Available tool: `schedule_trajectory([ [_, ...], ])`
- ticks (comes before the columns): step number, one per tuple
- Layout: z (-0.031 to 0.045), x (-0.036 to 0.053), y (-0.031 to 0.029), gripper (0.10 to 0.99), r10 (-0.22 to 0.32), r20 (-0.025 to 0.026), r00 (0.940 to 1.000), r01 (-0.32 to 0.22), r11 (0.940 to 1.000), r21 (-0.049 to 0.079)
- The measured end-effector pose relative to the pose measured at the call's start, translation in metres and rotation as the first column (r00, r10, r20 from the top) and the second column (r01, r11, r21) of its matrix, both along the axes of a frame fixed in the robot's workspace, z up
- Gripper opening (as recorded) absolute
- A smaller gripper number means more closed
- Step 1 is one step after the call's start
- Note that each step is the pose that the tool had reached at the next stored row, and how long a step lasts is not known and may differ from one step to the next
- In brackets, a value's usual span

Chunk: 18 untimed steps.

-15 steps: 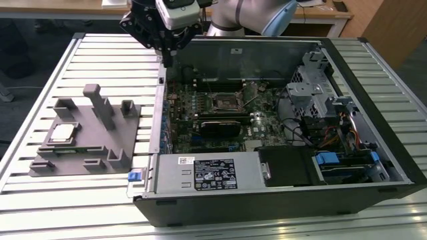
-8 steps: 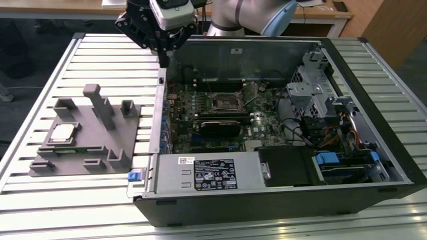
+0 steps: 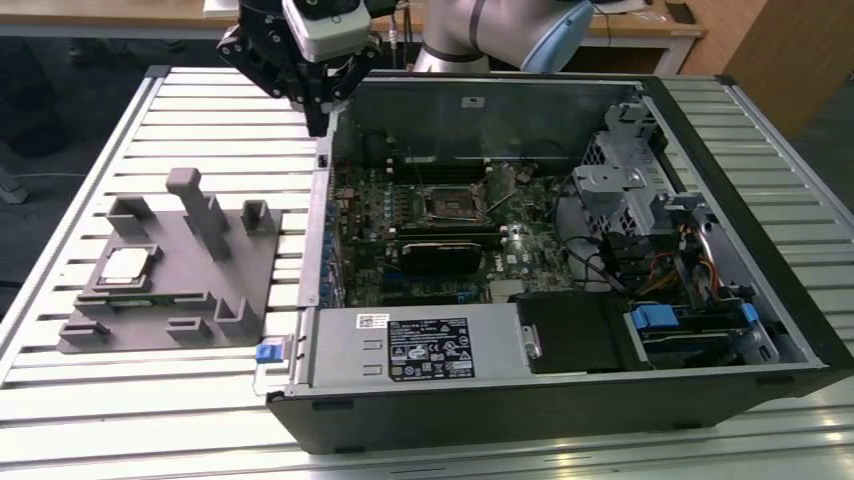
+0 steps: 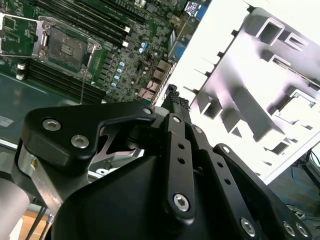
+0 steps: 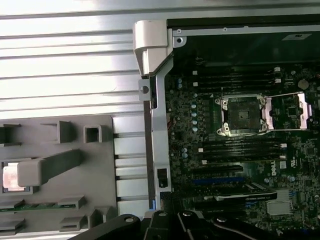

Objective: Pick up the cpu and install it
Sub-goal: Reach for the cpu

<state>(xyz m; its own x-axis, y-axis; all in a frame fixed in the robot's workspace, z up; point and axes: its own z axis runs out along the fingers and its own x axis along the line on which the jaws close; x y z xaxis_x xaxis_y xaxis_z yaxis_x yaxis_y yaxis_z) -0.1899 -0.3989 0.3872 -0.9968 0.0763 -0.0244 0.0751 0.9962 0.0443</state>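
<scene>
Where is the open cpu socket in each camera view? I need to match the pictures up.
Exterior view: the cpu socket sits on the board inside the computer case, near the exterior view's middle.
Second wrist view: the cpu socket lies between rows of memory slots.
First wrist view: the cpu socket is just inside the case wall.
Shared landmark: the grey parts holder beside the case.

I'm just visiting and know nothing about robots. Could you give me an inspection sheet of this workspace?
Surface: slatted metal table.
Job's things: chip sits in the grey holder; socket in the open computer case is empty.
Clutter: green strip in the holder.
Grippers: one gripper, shut, empty, over the case wall nearest the holder.
Cables: orange and black wires inside the case.
Surroundings: wooden furniture behind.
</scene>
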Motion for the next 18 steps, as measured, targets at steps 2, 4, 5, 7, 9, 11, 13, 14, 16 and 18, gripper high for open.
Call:
schedule_trajectory([
  [2,-0.0002,-0.0014,0.0000,0.118,0.000,0.0001,1.0000,0.000,1.0000,0.000],
  [4,-0.0003,-0.0027,0.0000,0.118,0.000,0.0000,1.0000,0.000,1.0000,0.000],
  [5,-0.0003,-0.0034,0.0000,0.118,0.000,0.0000,1.0000,0.000,1.0000,0.000],
  [7,-0.0004,-0.0045,0.0000,0.118,0.000,0.0000,1.0000,0.000,1.0000,0.000],
  [9,-0.0005,-0.0058,0.0000,0.118,0.000,0.0000,1.0000,0.000,1.0000,0.000],
  [11,-0.0006,-0.0070,0.0000,0.118,0.000,0.0000,1.0000,0.000,1.0000,0.000],
  [13,-0.0007,-0.0083,0.0000,0.118,0.000,0.0000,1.0000,0.000,1.0000,0.000],
  [14,-0.0007,-0.0089,0.0000,0.118,0.000,0.0000,1.0000,0.000,1.0000,0.000],
  [16,-0.0008,-0.0102,0.0000,0.118,0.000,0.0000,1.0000,0.000,1.0000,0.000],
  [18,-0.0009,-0.0114,0.0000,0.118,0.000,0.0000,1.0000,0.000,1.0000,0.000],
])
